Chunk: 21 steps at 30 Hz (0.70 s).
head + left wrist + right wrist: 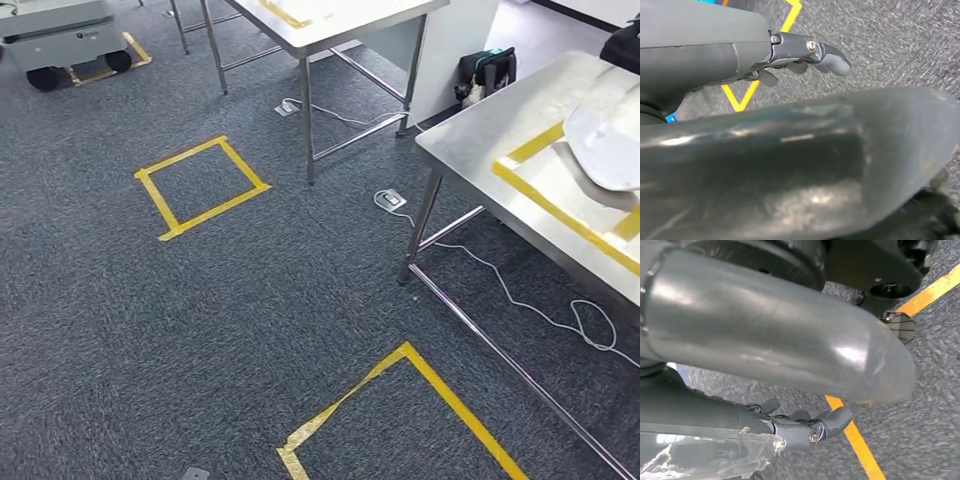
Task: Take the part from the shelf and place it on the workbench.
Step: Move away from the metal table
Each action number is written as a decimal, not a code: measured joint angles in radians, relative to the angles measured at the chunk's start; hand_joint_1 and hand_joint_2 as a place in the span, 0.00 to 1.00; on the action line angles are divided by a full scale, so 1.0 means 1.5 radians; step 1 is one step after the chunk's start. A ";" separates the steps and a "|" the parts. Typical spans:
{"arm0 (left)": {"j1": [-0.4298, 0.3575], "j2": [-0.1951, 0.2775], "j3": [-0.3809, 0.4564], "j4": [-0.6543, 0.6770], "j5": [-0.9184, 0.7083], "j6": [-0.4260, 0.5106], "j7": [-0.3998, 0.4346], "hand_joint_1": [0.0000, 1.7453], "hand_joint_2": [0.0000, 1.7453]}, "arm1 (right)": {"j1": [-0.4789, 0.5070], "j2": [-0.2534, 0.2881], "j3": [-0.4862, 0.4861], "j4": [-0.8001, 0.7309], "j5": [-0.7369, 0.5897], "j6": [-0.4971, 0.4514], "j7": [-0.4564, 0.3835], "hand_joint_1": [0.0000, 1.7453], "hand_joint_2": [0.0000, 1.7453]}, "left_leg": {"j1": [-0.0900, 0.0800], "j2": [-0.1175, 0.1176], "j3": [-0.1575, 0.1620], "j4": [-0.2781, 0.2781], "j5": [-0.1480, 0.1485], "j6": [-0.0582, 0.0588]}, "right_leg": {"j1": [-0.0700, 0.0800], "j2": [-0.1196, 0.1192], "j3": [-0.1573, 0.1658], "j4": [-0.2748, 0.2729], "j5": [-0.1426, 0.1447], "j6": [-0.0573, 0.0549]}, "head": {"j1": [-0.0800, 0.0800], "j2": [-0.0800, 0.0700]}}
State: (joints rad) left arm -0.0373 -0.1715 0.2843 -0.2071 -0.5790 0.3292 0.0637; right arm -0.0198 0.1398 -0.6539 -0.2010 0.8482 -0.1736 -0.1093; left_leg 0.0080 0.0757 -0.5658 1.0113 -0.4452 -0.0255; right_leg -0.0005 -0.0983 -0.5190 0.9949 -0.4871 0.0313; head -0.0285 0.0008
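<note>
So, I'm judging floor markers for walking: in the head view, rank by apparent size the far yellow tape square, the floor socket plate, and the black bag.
1. Far yellow tape square
2. Black bag
3. Floor socket plate

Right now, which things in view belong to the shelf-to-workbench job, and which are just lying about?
Job:
- white part, apparently already lying on the workbench
- yellow tape outline under it
- left hand and right hand, holding nothing

Lying about:
- far table
- black bag
- floor socket
- wheeled cart
- floor tape square
</note>
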 joint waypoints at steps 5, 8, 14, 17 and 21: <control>0.003 0.003 -0.005 0.000 -0.001 -0.006 0.004 0.00 0.00 | -0.006 0.000 0.002 0.000 0.009 0.000 -0.005 0.00 0.00 | -0.002 -0.027 0.003 -0.016 0.002 0.023 | -0.004 0.011 0.001 0.022 -0.025 0.017 | 0.006 0.000; 0.002 0.005 -0.005 0.000 0.003 -0.012 0.006 0.00 0.00 | -0.005 0.000 0.005 0.000 0.013 -0.001 -0.004 0.00 0.00 | -0.003 -0.052 0.002 -0.016 0.004 0.031 | -0.005 0.060 -0.057 0.149 -0.088 0.019 | 0.009 0.000; 0.003 0.010 -0.005 0.000 0.012 -0.022 0.007 0.00 0.00 | -0.004 0.000 0.012 0.001 0.023 -0.006 -0.003 0.00 0.00 | -0.004 -0.109 0.004 -0.015 0.005 0.029 | -0.007 0.097 -0.027 0.051 -0.010 0.008 | 0.009 0.000; 0.004 0.010 -0.005 0.000 0.014 -0.024 0.008 0.00 0.00 | -0.007 0.000 0.013 0.001 0.024 -0.007 -0.003 0.00 0.00 | -0.001 -0.129 -0.002 -0.016 0.010 0.016 | -0.004 0.112 -0.007 0.006 0.000 0.003 | 0.009 0.000; 0.006 0.013 -0.005 0.001 0.018 -0.039 0.012 0.00 0.00 | -0.009 0.003 0.018 0.001 0.033 -0.008 -0.003 0.00 0.00 | 0.000 -0.101 -0.026 0.021 -0.015 0.003 | -0.005 0.082 -0.002 -0.008 0.013 -0.014 | 0.006 0.000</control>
State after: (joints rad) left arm -0.0276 -0.1524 0.2773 -0.2056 -0.5518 0.2712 0.0817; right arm -0.0340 0.1443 -0.6276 -0.1995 0.8985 -0.1856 -0.1133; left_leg 0.0084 -0.0764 -0.6041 1.0426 -0.4680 -0.0217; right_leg -0.0083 0.0244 -0.5213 0.9836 -0.4673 0.0104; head -0.0196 0.0008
